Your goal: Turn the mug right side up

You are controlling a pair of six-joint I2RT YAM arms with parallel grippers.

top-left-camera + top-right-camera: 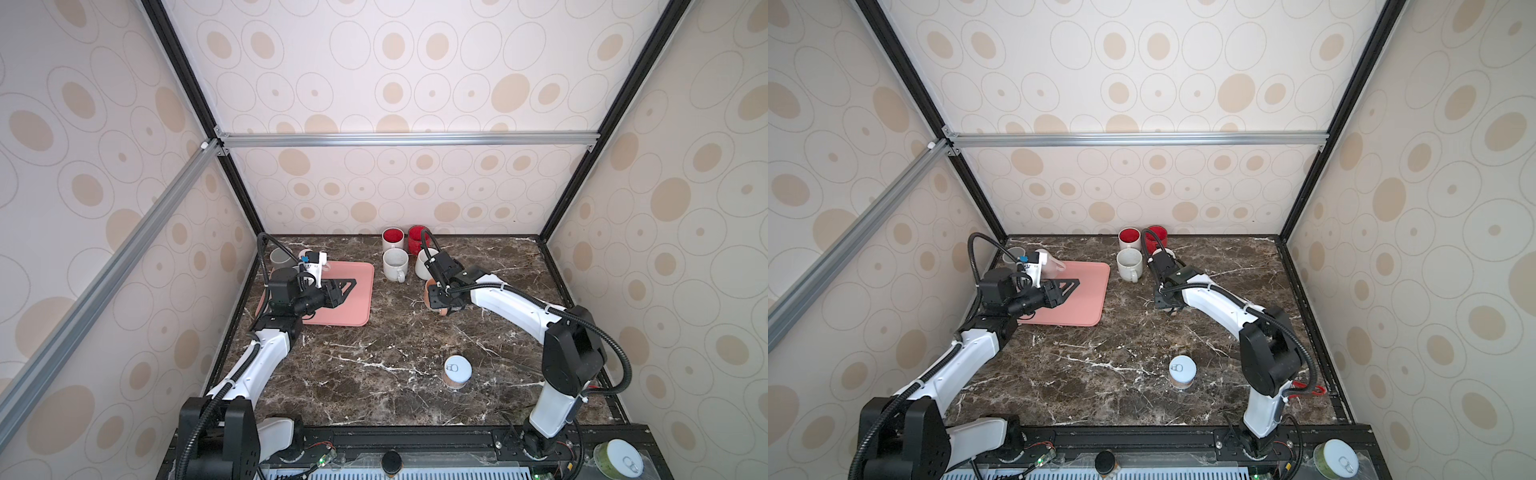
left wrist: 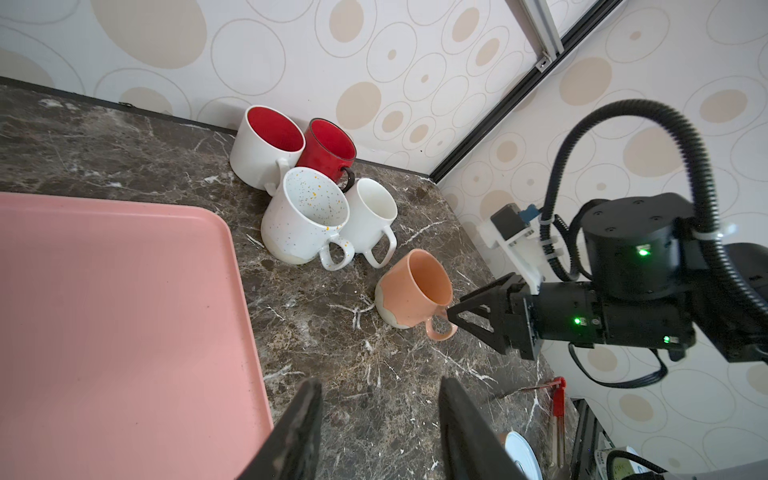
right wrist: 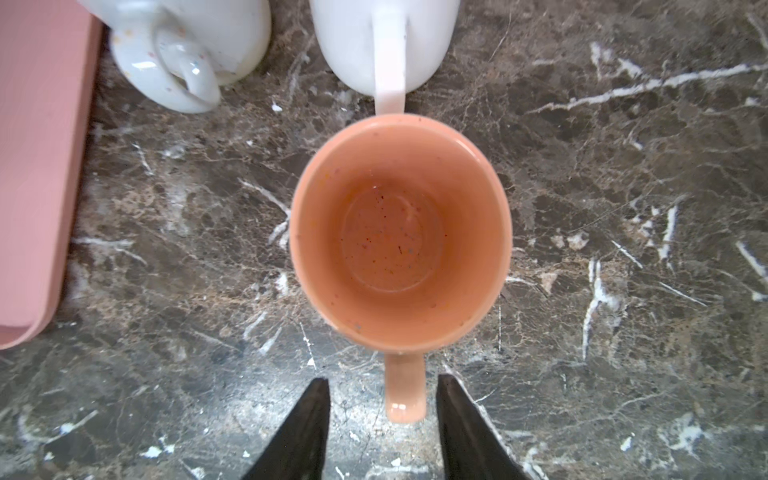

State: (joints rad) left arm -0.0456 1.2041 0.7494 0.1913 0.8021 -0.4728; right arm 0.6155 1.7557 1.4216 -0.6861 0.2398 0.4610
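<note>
The orange mug (image 3: 399, 232) stands on the marble table with its mouth up, and I look straight down into it in the right wrist view. In the left wrist view the mug (image 2: 415, 291) sits in front of a group of other mugs. My right gripper (image 3: 383, 378) is open, one finger on each side of the mug's handle (image 3: 405, 390), with a gap on both sides. In a top view the right gripper (image 1: 442, 301) covers most of the mug (image 1: 428, 291). My left gripper (image 2: 379, 381) is open and empty above the table, beside the pink tray (image 2: 124, 311).
Several mugs stand at the back: white with red inside (image 1: 392, 239), red (image 1: 417, 239), speckled white (image 1: 395, 264) and plain white (image 1: 426, 264), close behind the orange one. A pink tray (image 1: 353, 307) lies left, a grey cup (image 1: 281, 257) behind it. A lidded tin (image 1: 458, 370) stands nearer the front.
</note>
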